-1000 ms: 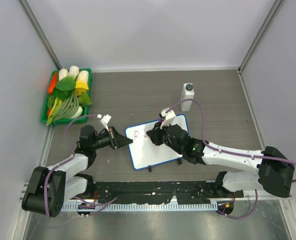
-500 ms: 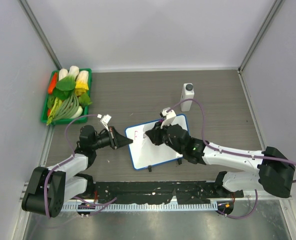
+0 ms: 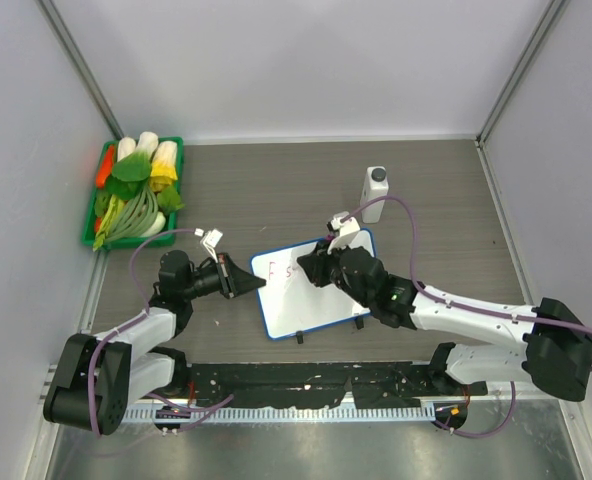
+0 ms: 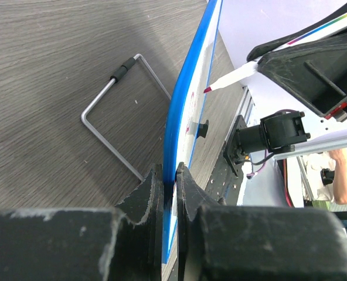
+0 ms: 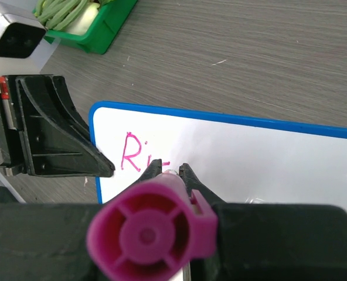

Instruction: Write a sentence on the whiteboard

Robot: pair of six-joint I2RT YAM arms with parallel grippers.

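on the tabletop (image 3: 276, 190), centre: whiteboard (image 3: 316, 305), left claw (image 3: 248, 286) pinching its left edge. right claw (image 5: 169, 170) clamps a pink marker (image 5: 150, 234), tip at the board. sentence (image 5: 135, 153) reads only "Ri"; most words left.

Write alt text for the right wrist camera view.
A pink marker, seen end-on and clamped in the right jaws, fills the foreground, pointing at a blue-rimmed whiteboard bearing the pink letters "Ri". The left jaws hold the board's left edge; a green tray holding green beans sits beyond on the wood-grain table.
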